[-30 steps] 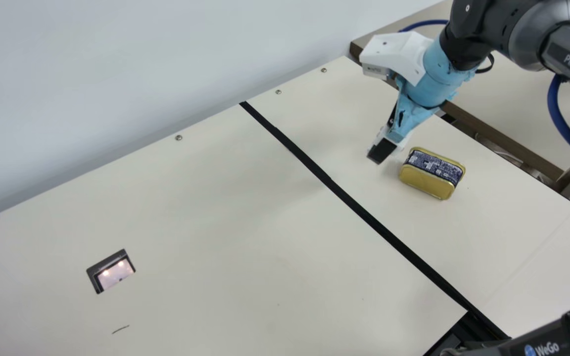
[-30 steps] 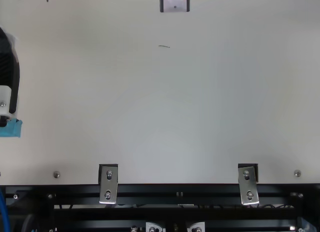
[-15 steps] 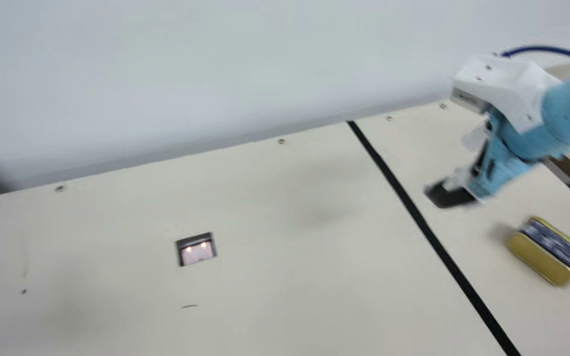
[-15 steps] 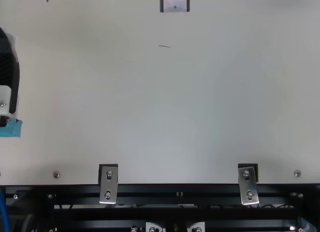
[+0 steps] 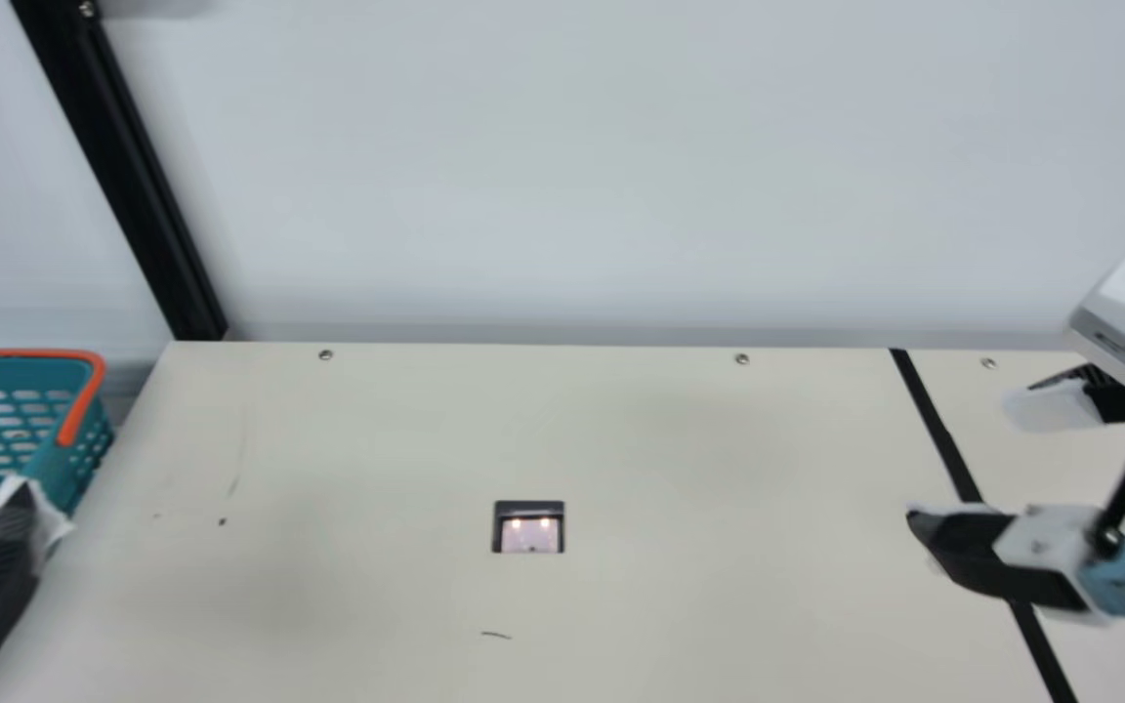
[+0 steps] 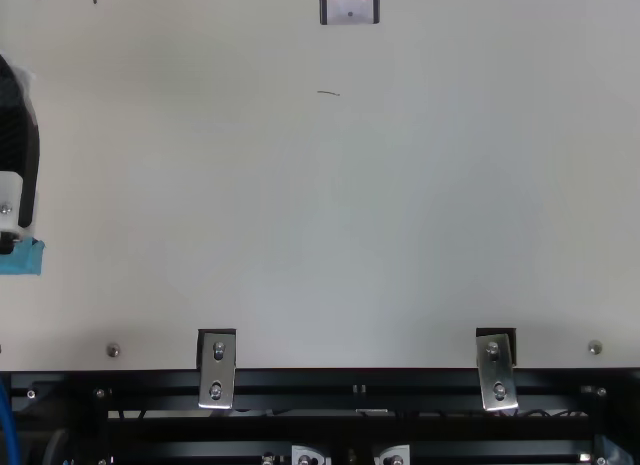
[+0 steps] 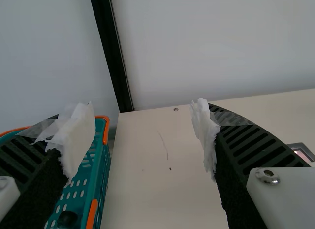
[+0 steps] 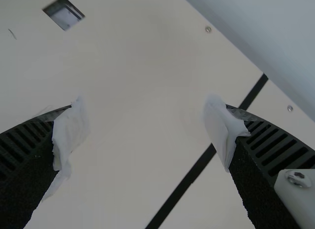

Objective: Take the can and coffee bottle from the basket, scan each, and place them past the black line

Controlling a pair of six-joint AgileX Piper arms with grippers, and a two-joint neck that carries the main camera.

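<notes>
From my seat I see a cream bench (image 5: pixel 377 439), a black line (image 5: pixel 935 422) crossing its right side, a scanner window (image 5: pixel 528 535) (two lights glinting there) and a short dark mark (image 5: pixel 496 635).

Main view: bright, diffuse light is washing evenly over the tabletop (image 5: pixel 621 439) & rear wall (image 5: pixel 562 176), w/ a faint, soft shadow spreading approx 7-8 o'clock. Lamp reflections are glaring in the scanner window (image 5: pixel 529 535), 6 o'clock. Right gripper (image 5: pixel 963 464), 4 o'clock, is blurring. Both wrist cams are reading dimmer.
</notes>
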